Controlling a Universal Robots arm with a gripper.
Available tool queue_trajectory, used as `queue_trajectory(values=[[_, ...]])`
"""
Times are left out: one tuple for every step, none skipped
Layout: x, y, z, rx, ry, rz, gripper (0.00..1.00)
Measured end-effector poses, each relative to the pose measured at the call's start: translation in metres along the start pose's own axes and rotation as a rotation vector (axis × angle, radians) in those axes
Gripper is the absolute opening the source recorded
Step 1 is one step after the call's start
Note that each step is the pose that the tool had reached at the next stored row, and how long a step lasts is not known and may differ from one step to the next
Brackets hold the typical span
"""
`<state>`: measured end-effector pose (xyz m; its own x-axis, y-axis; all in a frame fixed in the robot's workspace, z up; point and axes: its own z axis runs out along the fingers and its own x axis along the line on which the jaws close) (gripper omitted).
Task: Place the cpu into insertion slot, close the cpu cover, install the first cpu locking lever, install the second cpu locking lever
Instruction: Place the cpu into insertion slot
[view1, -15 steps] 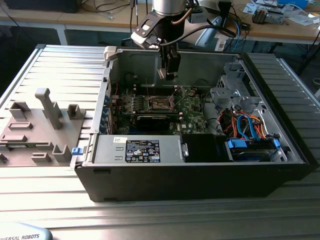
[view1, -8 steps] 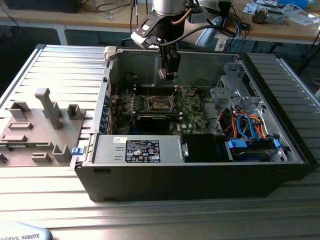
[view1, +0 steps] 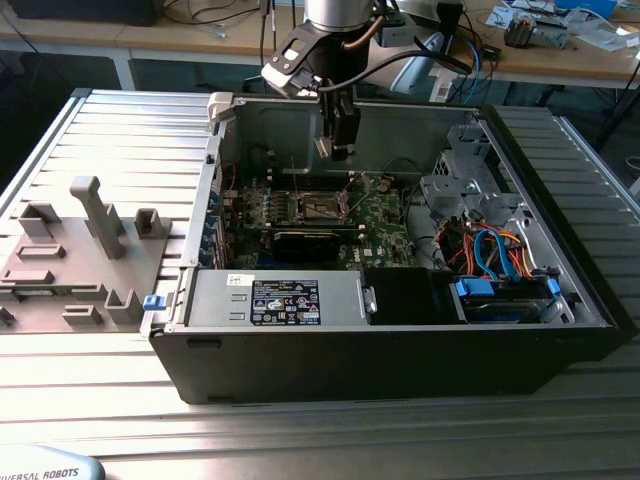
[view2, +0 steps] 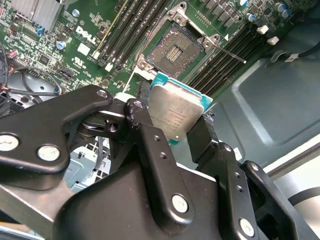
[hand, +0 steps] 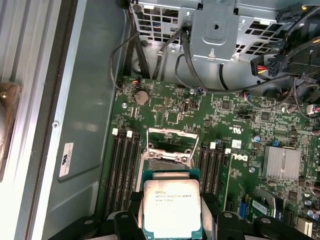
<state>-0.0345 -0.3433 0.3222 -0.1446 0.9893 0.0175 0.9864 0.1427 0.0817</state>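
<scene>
My gripper (view1: 340, 150) hangs inside the open computer case, above the motherboard (view1: 385, 215). It is shut on the cpu (view2: 175, 112), a silvery square plate on a teal-edged board, gripped by two opposite edges between the black fingers (view2: 150, 140). In the first wrist view the cpu (hand: 171, 207) sits a short way off the insertion slot (hand: 167, 161), not over it. The insertion slot (view2: 175, 50) lies bare, its dark contact field showing and its metal cover frame (hand: 172, 136) swung up. A thin locking lever (view2: 232, 54) sticks out beside the slot. The insertion slot (view1: 322, 208) lies below the gripper.
Black memory slots (hand: 122, 165) flank the socket on both sides. A power supply (view1: 280, 300) fills the case's near side. A drive cage (view1: 470, 180) and blue and orange cables (view1: 500, 250) are at the exterior view's right. A grey fixture plate (view1: 70, 260) lies outside the case.
</scene>
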Motion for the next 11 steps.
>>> queue_trajectory(values=[[0.0, 0.0, 0.0, 0.0, -0.0001, 0.001, 0.54], [0.0, 0.0, 0.0, 0.0, -0.0002, 0.002, 0.54], [0.0, 0.0, 0.0, -0.0001, -0.0003, 0.003, 0.54], [0.0, 0.0, 0.0001, -0.0001, -0.0003, 0.004, 0.54], [0.0, 0.0, 0.0001, -0.0001, -0.0004, 0.005, 0.54], [0.0, 0.0, 0.0001, -0.0001, -0.0005, 0.005, 0.54], [0.0, 0.0, 0.0001, -0.0001, -0.0005, 0.006, 0.54], [0.0, 0.0, 0.0001, -0.0001, -0.0006, 0.007, 0.54], [0.0, 0.0, 0.0001, -0.0001, -0.0007, 0.008, 0.54], [0.0, 0.0, 0.0001, -0.0002, -0.0007, 0.009, 0.54], [0.0, 0.0, 0.0002, -0.0002, -0.0009, 0.01, 0.54]])
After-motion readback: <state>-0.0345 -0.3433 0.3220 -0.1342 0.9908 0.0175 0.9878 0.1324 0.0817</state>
